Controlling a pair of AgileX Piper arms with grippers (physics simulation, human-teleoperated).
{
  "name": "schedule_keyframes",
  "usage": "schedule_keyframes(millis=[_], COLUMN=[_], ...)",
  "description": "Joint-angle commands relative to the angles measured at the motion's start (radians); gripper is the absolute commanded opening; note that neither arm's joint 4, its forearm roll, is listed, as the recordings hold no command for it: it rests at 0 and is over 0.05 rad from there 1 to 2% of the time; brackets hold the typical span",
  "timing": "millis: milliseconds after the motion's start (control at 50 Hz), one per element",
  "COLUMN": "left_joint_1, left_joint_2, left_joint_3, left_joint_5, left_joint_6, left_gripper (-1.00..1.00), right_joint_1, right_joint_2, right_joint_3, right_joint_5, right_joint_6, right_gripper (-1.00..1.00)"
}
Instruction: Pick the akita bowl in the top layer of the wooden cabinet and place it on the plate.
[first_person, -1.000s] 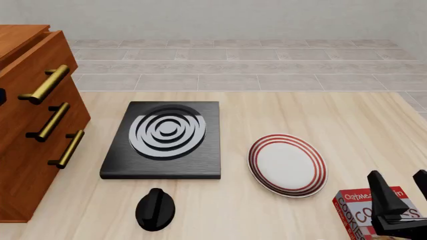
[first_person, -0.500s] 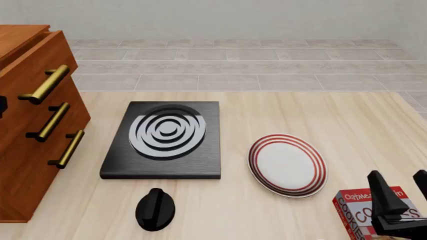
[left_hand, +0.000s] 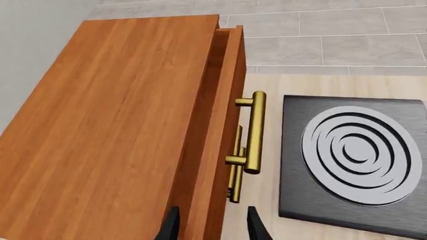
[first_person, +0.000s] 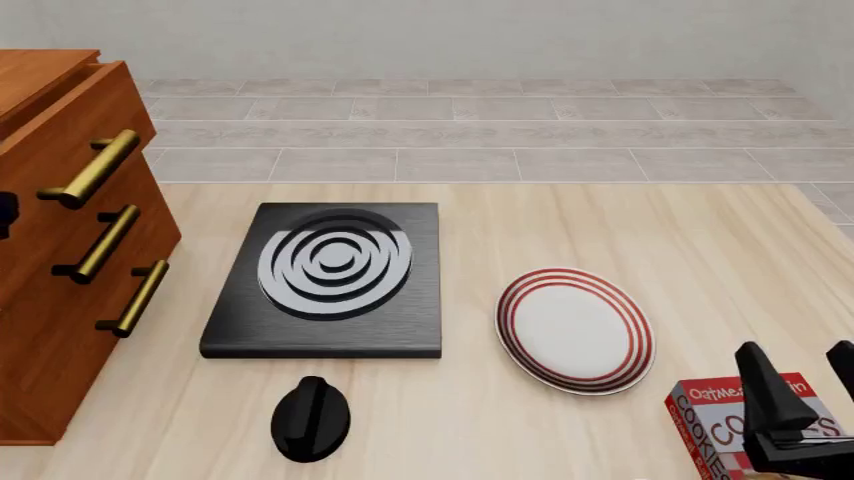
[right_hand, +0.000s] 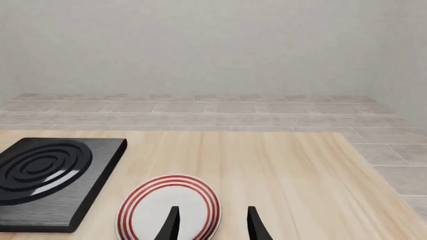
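Nowhere can I see the small patterned bowl. My left gripper (left_hand: 209, 227), fingers spread, hovers over the slightly open top drawer (left_hand: 223, 105) of the reddish-brown wooden cabinet (first_person: 60, 240). My right gripper (right_hand: 210, 225), also spread, hangs near the red-ringed white plate (first_person: 575, 329).

akita bowl unseen, wooden cabinet (first_person: 60, 230) cropped

Your view: wooden cabinet (left_hand: 113, 130) reddish-brown, smooth satin grain. Brass bar handle (left_hand: 253, 132) polished metal. Worktop (first_person: 561, 230) pale matt wood. Black slab (first_person: 327, 283) brushed, semi-gloss. Plate (first_person: 575, 328) glossy glazed. Cookie box (first_person: 727, 425) printed card.
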Motion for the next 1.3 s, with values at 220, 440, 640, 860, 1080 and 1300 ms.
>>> schedule_keyframes(millis=[220,440,640,860,1080,1300], left_joint_1=[-0.064,-0.103,-0.134,-0.165,-0.197,-0.232], left_joint_2=[0.011,0.016,0.019,0.025,0.034,0.055], left_joint_3=[0.053,0.040,0.033,0.032,0.028,0.024], left_joint_5=[0.050,0.061,0.070,0.073,0.076,0.081], left_joint_6=[-0.038,-0.047,-0.060,-0.070,-0.080,-0.080], left_gripper=[1.00,1.00,1.00,1.00,1.00,1.00], right_joint_1=[-0.001,-0.001,-0.001,-0.002,-0.003,-0.003], right_joint_2=[0.004,-0.002,0.003,-0.011,-0.011,-0.014], right_joint_3=[0.001,0.000,0.000,-0.001,-0.001,-0.001], right_joint_5=[-0.004,0.002,-0.004,0.010,0.010,0.013], right_joint_6=[0.003,0.003,0.005,0.007,0.008,0.012], right_gripper=[1.00,1.00,1.00,1.00,1.00,1.00])
